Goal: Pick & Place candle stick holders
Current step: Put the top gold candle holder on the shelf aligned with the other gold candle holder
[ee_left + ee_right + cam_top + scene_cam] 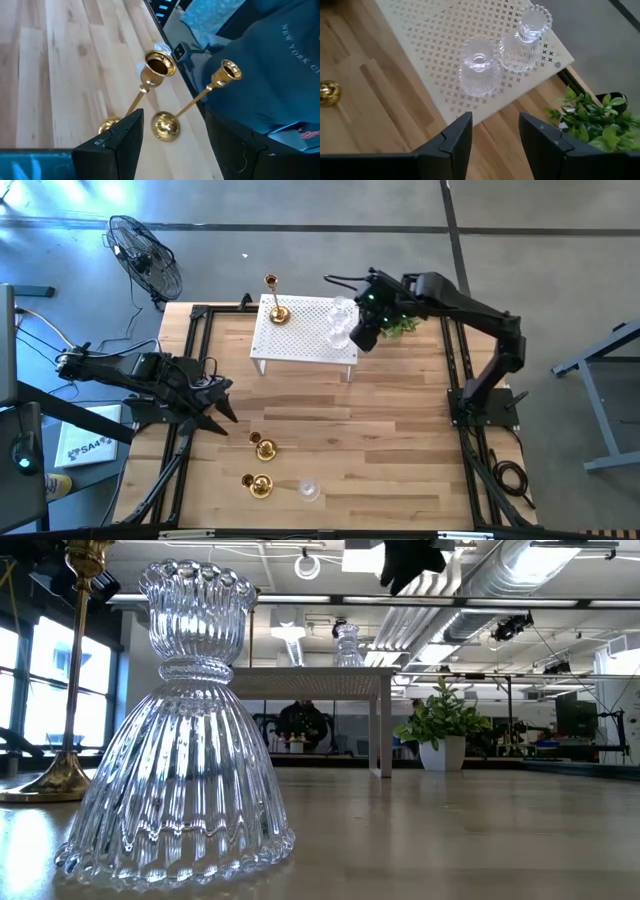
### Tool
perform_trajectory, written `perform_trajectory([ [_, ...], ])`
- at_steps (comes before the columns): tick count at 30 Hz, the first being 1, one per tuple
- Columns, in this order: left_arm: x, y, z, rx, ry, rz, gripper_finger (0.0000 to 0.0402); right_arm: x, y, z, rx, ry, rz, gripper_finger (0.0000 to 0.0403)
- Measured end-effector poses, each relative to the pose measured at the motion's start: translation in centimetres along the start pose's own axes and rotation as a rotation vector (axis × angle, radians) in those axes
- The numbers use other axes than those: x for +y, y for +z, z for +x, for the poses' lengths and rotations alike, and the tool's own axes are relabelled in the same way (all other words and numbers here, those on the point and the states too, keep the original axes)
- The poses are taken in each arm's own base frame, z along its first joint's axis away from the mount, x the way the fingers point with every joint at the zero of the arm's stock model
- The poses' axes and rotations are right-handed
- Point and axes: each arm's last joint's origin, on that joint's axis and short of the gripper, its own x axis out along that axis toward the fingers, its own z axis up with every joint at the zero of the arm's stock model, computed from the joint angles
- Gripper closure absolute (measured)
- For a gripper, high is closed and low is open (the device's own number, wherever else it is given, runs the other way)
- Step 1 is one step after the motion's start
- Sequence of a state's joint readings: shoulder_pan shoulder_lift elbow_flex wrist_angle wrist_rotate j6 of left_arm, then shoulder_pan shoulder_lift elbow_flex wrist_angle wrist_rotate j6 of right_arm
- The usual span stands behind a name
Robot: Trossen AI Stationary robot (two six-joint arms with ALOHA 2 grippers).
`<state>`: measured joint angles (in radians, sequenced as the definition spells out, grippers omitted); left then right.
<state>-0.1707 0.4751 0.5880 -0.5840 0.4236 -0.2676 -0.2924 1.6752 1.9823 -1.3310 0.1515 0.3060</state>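
- Rack (300,340): 1 gold holder (276,310), 2 glass holders (341,323), placed as goal.
- Counter (380,440): 2 gold (262,465), 1 glass (309,491), waiting.
- Right gripper (494,131): apart, empty, above rack.
- Left gripper (172,142): apart, empty, facing gold pair.

I count six candle stick holders. Near the top centre of the high view, one tall brass holder (273,302) stands upright at the white perforated stand's left corner, and two ribbed clear glass holders (342,323) stand close together on its right part; my right wrist view shows both upright (479,67) (525,40). Toward the bottom centre, two brass holders (264,446) (259,484) stand on the wood, with another clear glass holder (309,491) just right of the lower one.
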Motion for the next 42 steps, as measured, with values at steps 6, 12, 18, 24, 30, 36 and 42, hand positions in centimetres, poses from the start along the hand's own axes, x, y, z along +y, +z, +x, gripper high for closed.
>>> perform_trajectory([
  [6, 0.3, -0.2, 0.1, 0.017, 0.074, -0.015, 0.0192, 2.3, -1.6, -2.6, -0.037, 0.067, -0.045, 0.0249],
  [12, 0.6, 0.0, 1.4, 0.061, 0.079, -0.018, 0.0192, 5.1, -3.4, -4.5, -0.068, 0.111, -0.1, 0.0249],
  [18, -0.4, -0.4, 3.7, 0.168, 0.05, 0.017, 0.0192, 8.1, -5.4, -5.7, -0.086, 0.121, -0.174, 0.0249],
  [24, -2.1, -0.6, 5.4, 0.163, 0.059, 0.114, 0.0192, 10.7, -7.4, -7.0, -0.133, 0.117, -0.204, 0.0249],
  [30, -3.1, -0.9, 6.1, 0.133, 0.122, 0.148, 0.0192, 12.8, -9.5, -8.4, -0.187, 0.126, -0.219, 0.0249],
  [36, -4.0, -1.2, 7.0, 0.088, 0.196, 0.173, 0.0192, 14.4, -11.5, -9.7, -0.269, 0.103, -0.226, 0.0249],
  [42, -5.0, -1.8, 8.5, 0.074, 0.253, 0.218, 0.0192, 16.0, -13.3, -11.0, -0.368, 0.097, -0.248, 0.0249],
])
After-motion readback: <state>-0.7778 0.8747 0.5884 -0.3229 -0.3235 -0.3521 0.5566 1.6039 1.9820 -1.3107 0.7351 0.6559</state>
